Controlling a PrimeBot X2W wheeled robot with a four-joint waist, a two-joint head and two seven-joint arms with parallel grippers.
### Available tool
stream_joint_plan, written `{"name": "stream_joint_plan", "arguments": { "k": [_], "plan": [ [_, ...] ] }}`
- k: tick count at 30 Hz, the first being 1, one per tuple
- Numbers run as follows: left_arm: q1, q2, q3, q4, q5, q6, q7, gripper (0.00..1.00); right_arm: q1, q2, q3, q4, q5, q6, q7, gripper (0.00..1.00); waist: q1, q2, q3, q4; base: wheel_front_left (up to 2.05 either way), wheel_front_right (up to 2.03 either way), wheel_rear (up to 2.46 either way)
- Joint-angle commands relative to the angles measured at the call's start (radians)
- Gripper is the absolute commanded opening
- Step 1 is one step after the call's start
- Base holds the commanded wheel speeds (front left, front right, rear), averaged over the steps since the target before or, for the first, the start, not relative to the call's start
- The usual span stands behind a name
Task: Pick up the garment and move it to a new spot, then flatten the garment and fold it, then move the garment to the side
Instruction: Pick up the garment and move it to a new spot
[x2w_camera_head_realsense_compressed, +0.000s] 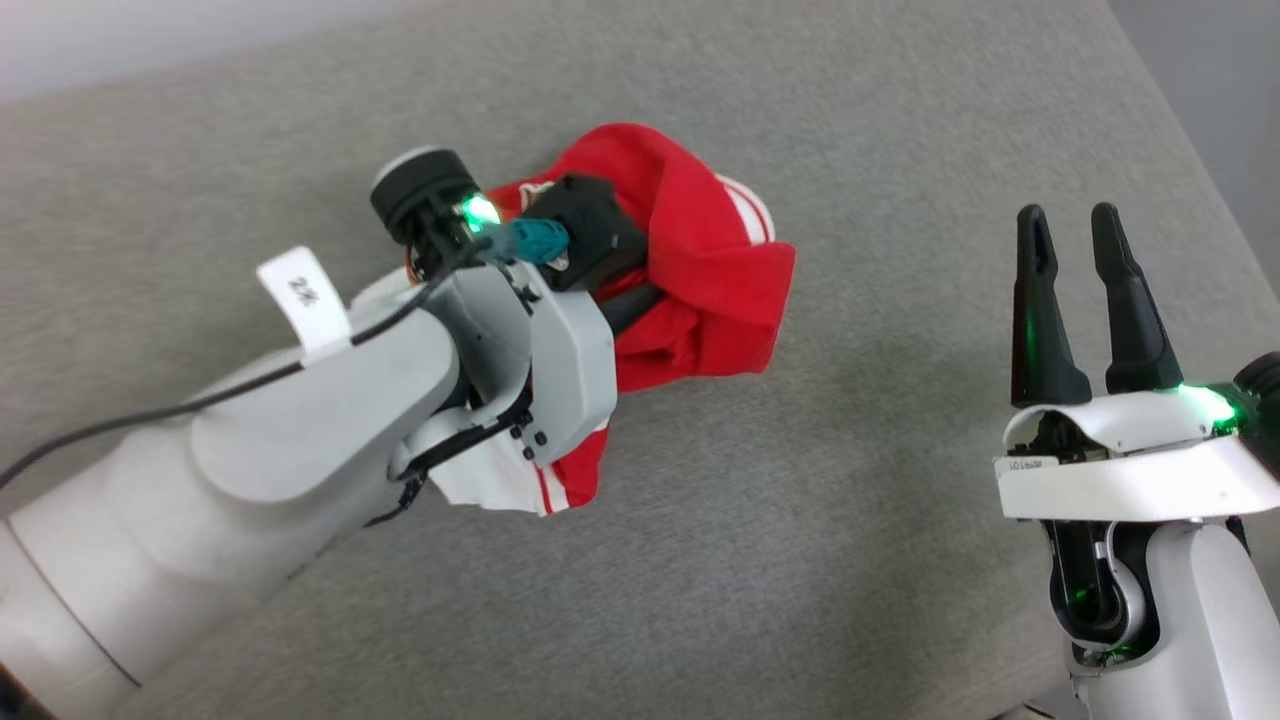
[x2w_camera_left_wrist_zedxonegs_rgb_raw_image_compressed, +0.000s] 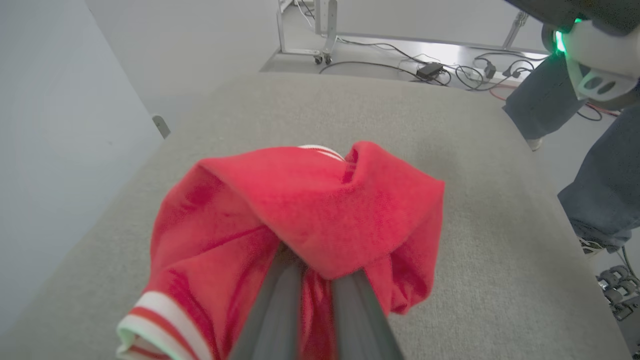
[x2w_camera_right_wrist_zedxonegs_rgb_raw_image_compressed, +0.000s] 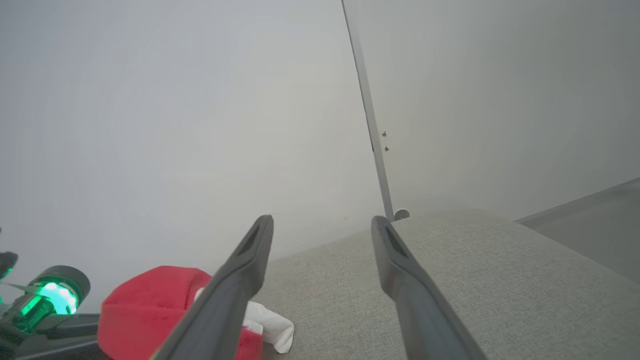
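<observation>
One garment (x2w_camera_head_realsense_compressed: 700, 270), two hands (x2w_camera_head_realsense_compressed: 1075, 230) (x2w_camera_left_wrist_zedxonegs_rgb_raw_image_compressed: 312, 300) (one person (x2w_camera_left_wrist_zedxonegs_rgb_raw_image_compressed: 600, 185))

A grey cloth-covered counter (x2w_camera_head_realsense_compressed: 800, 560) sits beside a pale wall (x2w_camera_right_wrist_zedxonegs_rgb_raw_image_compressed: 175, 125), where a thin upright strip (x2w_camera_right_wrist_zedxonegs_rgb_raw_image_compressed: 372, 130) carries two small screws (x2w_camera_right_wrist_zedxonegs_rgb_raw_image_compressed: 385, 141). Past its far end, black cables (x2w_camera_left_wrist_zedxonegs_rgb_raw_image_compressed: 380, 55) and an adapter (x2w_camera_left_wrist_zedxonegs_rgb_raw_image_compressed: 430, 70) lie on the floor (x2w_camera_left_wrist_zedxonegs_rgb_raw_image_compressed: 295, 60) near a metal frame (x2w_camera_left_wrist_zedxonegs_rgb_raw_image_compressed: 322, 30) on castors. A person's legs (x2w_camera_left_wrist_zedxonegs_rgb_raw_image_compressed: 600, 185) in jeans stand just beside the counter, one shoe (x2w_camera_left_wrist_zedxonegs_rgb_raw_image_compressed: 592, 245) showing.

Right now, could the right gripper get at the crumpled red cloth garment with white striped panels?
Probably yes. The open right gripper stands beside the garment, with only grey padded surface between; the left gripper grips it from the other side.
</observation>
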Motion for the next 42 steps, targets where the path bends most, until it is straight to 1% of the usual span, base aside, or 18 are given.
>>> {"name": "stream_joint_plan", "arguments": {
  "k": [1, 4, 12, 18, 19, 20, 21, 22, 23, 24, 25, 28, 32, 38, 42],
  "plan": [
    [0.012, 0.005, 0.003, 0.009, 0.005, 0.002, 0.011, 0.0, -0.016, 0.004, 0.003, -0.004, 0.013, 0.0, 0.0, 1.0, -0.0001, 0.0, 0.073, -0.073, 0.0, 0.0, 0.0],
    [0.039, 0.007, 0.002, 0.023, 0.038, 0.002, 0.064, 0.0, -0.025, 0.004, 0.01, -0.005, 0.038, 0.0, 0.0, 1.0, -0.0001, 0.0, 0.095, -0.099, 0.0, 0.0, 0.0],
    [0.112, 0.067, -0.008, 0.099, 0.093, 0.003, 0.259, 0.0, -0.039, 0.004, 0.024, -0.007, 0.081, 0.0, 0.0, 1.0, -0.0001, 0.0, 0.13, -0.137, 0.0, 0.0, 0.0],
    [0.162, 0.095, -0.027, 0.149, 0.064, 0.008, 0.392, 0.0, -0.048, 0.004, 0.028, -0.011, 0.088, 0.0, 0.0, 1.0, -0.0001, 0.0, 0.143, -0.149, 0.0, 0.0, 0.0],
    [0.165, 0.098, -0.029, 0.15, 0.061, 0.009, 0.4, 0.12, -0.047, 0.004, 0.027, -0.012, 0.084, 0.0, 0.0, 1.0, -0.0001, 0.0, 0.142, -0.148, 0.0, 0.0, 0.0],
    [0.165, 0.099, -0.03, 0.153, 0.052, 0.01, 0.404, 0.33, -0.045, 0.004, 0.027, -0.012, 0.078, 0.0, 0.0, 1.0, -0.0001, 0.0, 0.141, -0.145, 0.0, 0.0, 0.0],
    [0.161, 0.096, -0.03, 0.157, 0.046, 0.01, 0.395, 0.45, -0.043, 0.004, 0.026, -0.011, 0.071, 0.0, 0.0, 1.0, -0.0001, 0.0, 0.137, -0.14, 0.0, 0.0, 0.0],
    [0.161, 0.096, -0.03, 0.157, 0.046, 0.01, 0.395, 0.45, -0.043, 0.004, 0.026, -0.011, 0.071, 0.0, 0.0, 1.0, -0.0001, 0.0, 0.137, -0.14, 0.0, 0.0, 0.0],
    [0.156, 0.092, -0.03, 0.16, 0.041, 0.01, 0.385, 0.65, -0.041, 0.004, 0.026, -0.009, 0.066, 0.0, 0.0, 1.0, -0.0001, 0.0, 0.133, -0.134, 0.0, 0.0, 0.0],
    [0.15, 0.09, -0.029, 0.163, 0.038, 0.01, 0.375, 0.82, -0.04, 0.004, 0.027, -0.007, 0.058, 0.0, 0.0, 1.0, -0.0001, 0.0, 0.127, -0.126, 0.0, 0.0, 0.0],
    [0.142, 0.088, -0.028, 0.165, 0.039, 0.01, 0.364, 1.0, -0.04, 0.004, 0.029, -0.003, 0.047, 0.0, 0.0, 1.0, -0.0001, 0.0, 0.12, -0.117, 0.0, 0.0, 0.0],
    [0.11, 0.077, -0.018, 0.172, 0.024, 0.011, 0.329, 1.0, -0.04, 0.003, 0.031, 0.01, 0.009, 0.0, -0.001, 1.0, -0.0001, 0.0, 0.091, -0.079, 0.0, 0.0, 0.0],
    [0.063, 0.056, -0.005, 0.159, -0.006, 0.011, 0.252, 1.0, -0.033, 0.003, 0.032, 0.035, -0.055, 0.0, 0.0, 1.0, -0.0001, 0.0, 0.038, -0.01, 0.0, 0.0, 0.0],
    [0.038, 0.019, 0.001, 0.135, -0.1, 0.002, 0.064, 1.0, -0.005, 0.002, 0.03, 0.076, -0.155, 0.0, 0.0, 1.0, -0.0001, 0.0, -0.051, 0.103, 0.0, 0.0, 0.0],
    [0.074, 0.032, 0.002, 0.112, -0.21, 0.002, -0.065, 1.0, 0.017, 0.002, 0.018, 0.097, -0.207, 0.0, 0.0, 1.0, -0.0001, 0.0, -0.103, 0.175, 0.0, 0.0, 0.0]
  ]
}}
